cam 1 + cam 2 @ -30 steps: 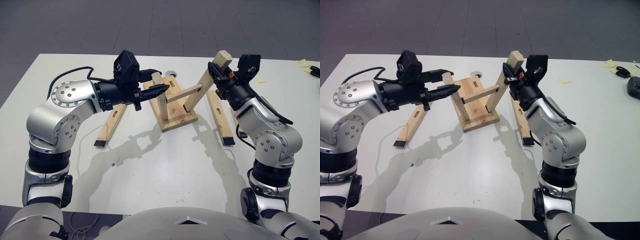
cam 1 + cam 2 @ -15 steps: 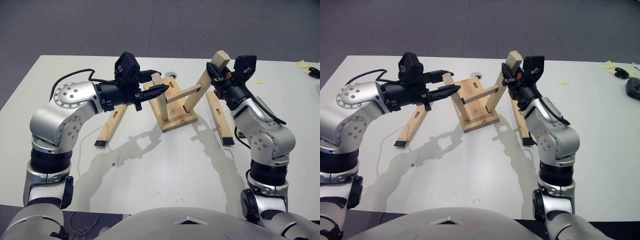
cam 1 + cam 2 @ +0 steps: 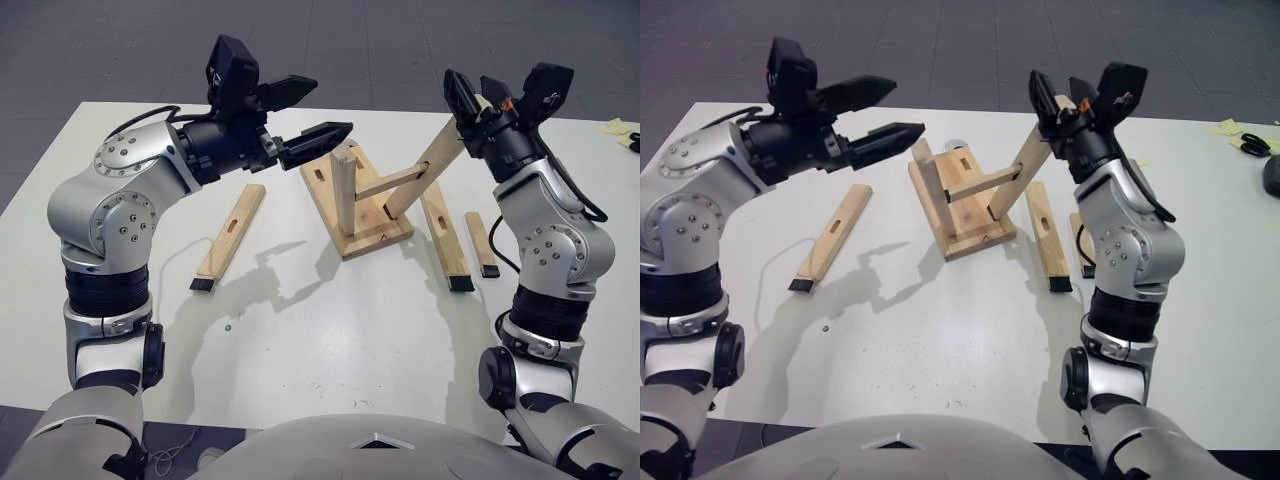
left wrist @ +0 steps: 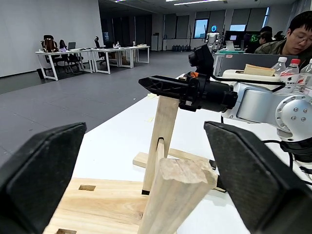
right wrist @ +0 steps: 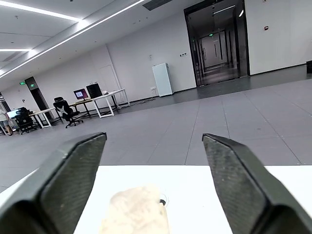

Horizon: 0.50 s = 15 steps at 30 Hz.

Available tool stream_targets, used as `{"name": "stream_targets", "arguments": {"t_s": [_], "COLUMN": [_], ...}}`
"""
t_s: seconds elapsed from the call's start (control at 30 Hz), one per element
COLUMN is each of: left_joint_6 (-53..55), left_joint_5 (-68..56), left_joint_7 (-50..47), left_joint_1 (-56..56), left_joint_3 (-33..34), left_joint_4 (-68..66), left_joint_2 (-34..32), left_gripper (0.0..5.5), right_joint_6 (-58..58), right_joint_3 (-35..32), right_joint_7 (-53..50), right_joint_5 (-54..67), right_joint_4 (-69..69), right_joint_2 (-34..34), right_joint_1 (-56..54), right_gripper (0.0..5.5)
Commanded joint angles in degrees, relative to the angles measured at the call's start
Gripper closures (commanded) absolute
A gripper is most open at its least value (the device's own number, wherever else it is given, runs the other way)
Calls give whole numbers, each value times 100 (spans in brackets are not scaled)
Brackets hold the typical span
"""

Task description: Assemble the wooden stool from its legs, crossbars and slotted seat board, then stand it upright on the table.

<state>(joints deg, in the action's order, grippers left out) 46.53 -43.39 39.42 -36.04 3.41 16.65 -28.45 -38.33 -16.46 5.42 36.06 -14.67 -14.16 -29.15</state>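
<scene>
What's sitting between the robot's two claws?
In the head views, the half-built stool: a seat board flat on the table, with two legs plugged in and joined by a crossbar. The left gripper and right gripper are both open.

I get bright, even overhead light, grey arm shadows falling toward me on the white table (image 3: 330, 340), and the left pincer (image 4: 145, 141) pads (image 4: 39, 165) out of focus.
</scene>
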Motion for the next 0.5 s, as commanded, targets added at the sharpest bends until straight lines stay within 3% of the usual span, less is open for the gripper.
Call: {"name": "stream_targets", "arguments": {"t_s": [0.03,0.17,0.23,0.5], "left_joint_6": [197,233,111,-867], "left_joint_5": [-440,-1018,-847,1384], "left_joint_7": [-223,-944,-1320,-610], "left_joint_1": [-289,-648,-845,-563], "left_joint_3": [310,758,667,-1622], "left_joint_4": [127,75,2,-79], "left_joint_2": [154,642,852,375], "left_gripper": [19,10,10,10], "right_joint_6": [149,133,193,626], "right_joint_3": [-572,-1025,-1040,-616], "right_joint_7": [-97,-480,-534,-404], "right_joint_5": [668,1433,1417,529], "right_joint_4": [-267,-268,-76,576], "right_joint_2": [21,91,-37,-256], "right_joint_1": [-593,-1130,-1315,-1239], "right_gripper": [115,54,22,12]}}
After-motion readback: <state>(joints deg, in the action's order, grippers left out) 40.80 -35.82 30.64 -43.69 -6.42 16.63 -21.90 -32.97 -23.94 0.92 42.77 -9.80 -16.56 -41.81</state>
